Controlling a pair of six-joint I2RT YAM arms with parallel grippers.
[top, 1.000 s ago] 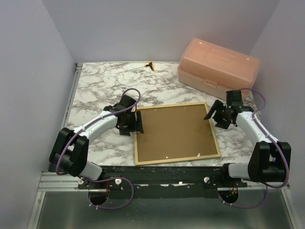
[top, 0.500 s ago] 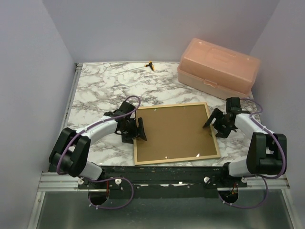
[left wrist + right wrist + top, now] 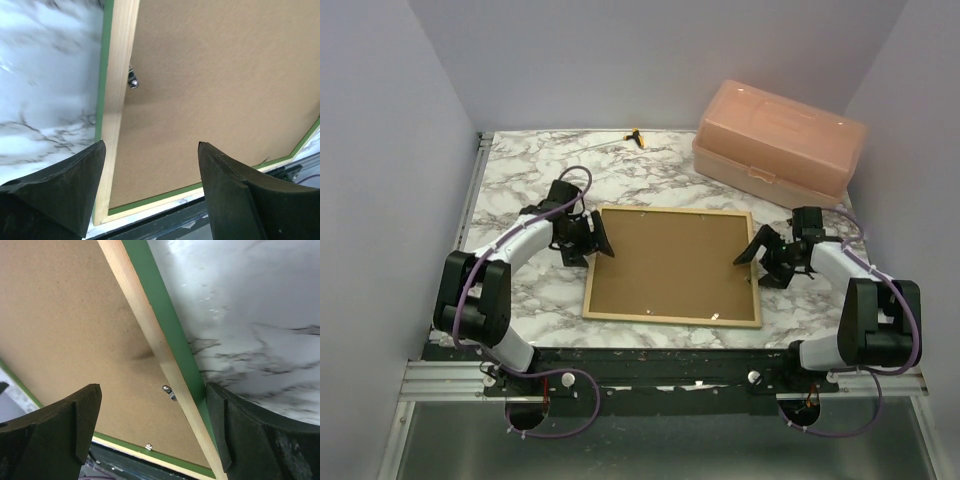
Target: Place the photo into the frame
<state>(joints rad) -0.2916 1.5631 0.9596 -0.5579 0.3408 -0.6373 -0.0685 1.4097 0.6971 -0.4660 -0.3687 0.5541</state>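
The frame (image 3: pixel 670 320) lies face down on the marble table, bare wood rails up and a green edge showing, with a brown hardboard backing panel (image 3: pixel 670 262) set in it. The photo is hidden. My left gripper (image 3: pixel 600 238) is open at the frame's left rail (image 3: pixel 120 75), one finger outside it and one over the backing (image 3: pixel 215 75). Its fingertips (image 3: pixel 151 144) hold nothing. My right gripper (image 3: pixel 752 250) is open astride the right rail (image 3: pixel 145 315). There the gripper (image 3: pixel 153 387) has its outer finger close against the green edge and a small metal tab (image 3: pixel 168 391) between the fingers.
A pink plastic box (image 3: pixel 778 140) stands at the back right, close behind the right arm. A small yellow and black item (image 3: pixel 637 136) lies at the back edge. Plain walls close in the left, right and back sides. A metal rail (image 3: pixel 660 380) runs along the near edge.
The frame has slid left and away from the near edge and turned squarer to the table. Both grippers moved with its side rails. The right gripper's jaws have opened wider.
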